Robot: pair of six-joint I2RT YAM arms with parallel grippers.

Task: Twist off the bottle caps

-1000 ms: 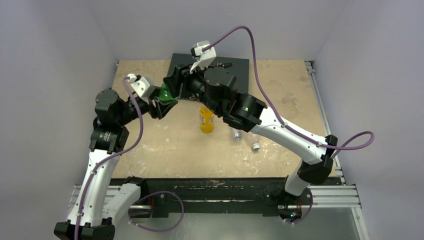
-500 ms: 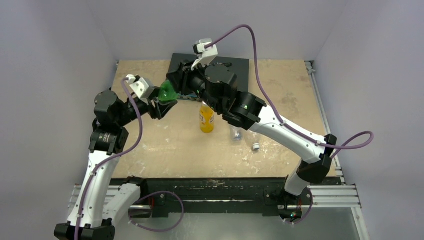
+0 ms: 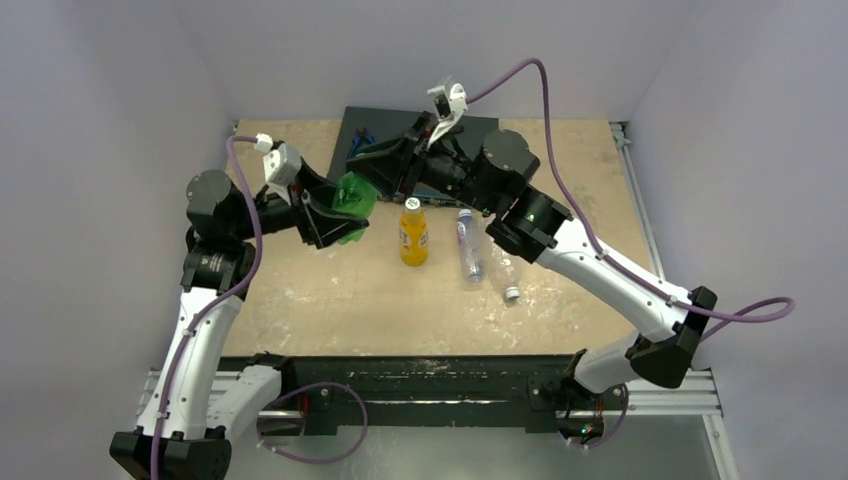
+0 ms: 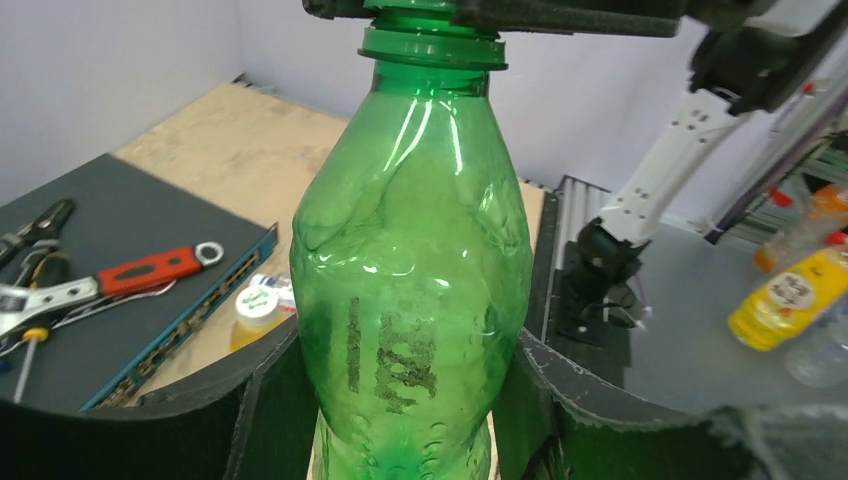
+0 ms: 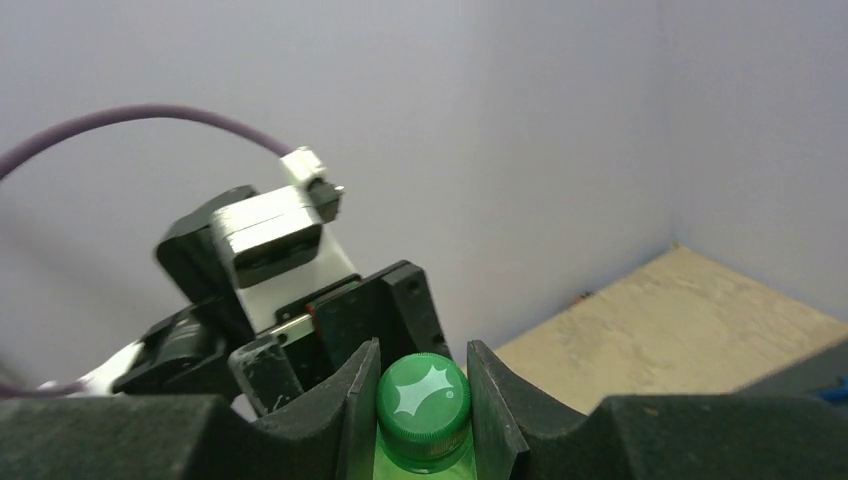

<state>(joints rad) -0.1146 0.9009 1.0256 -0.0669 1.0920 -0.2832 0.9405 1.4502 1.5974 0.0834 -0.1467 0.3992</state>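
My left gripper [image 3: 330, 215] is shut on the body of the green bottle [image 3: 353, 203] and holds it above the table. The left wrist view shows its fingers [image 4: 268, 405] pressing both sides of the green bottle [image 4: 410, 270]. My right gripper [image 3: 370, 168] is at the bottle's neck. In the right wrist view its jaws are closed against both sides of the dark green cap [image 5: 422, 398]. The orange-yellow bottle [image 3: 413, 238] stands upright with a white cap [image 3: 411, 204]. The clear blue-labelled bottle [image 3: 468, 245] and the larger clear bottle [image 3: 503, 272] lie on the table.
A dark mat [image 3: 480, 128] at the back of the table holds hand tools, among them a red-handled adjustable wrench. Purple cables arch above both wrists. Grey walls stand on three sides. More bottles [image 4: 790, 300] are off the table's front edge.
The right arm has swung right and its wrist has turned while staying on the cap. The left gripper and green bottle have shifted slightly right. The two lying clear bottles are now uncovered.
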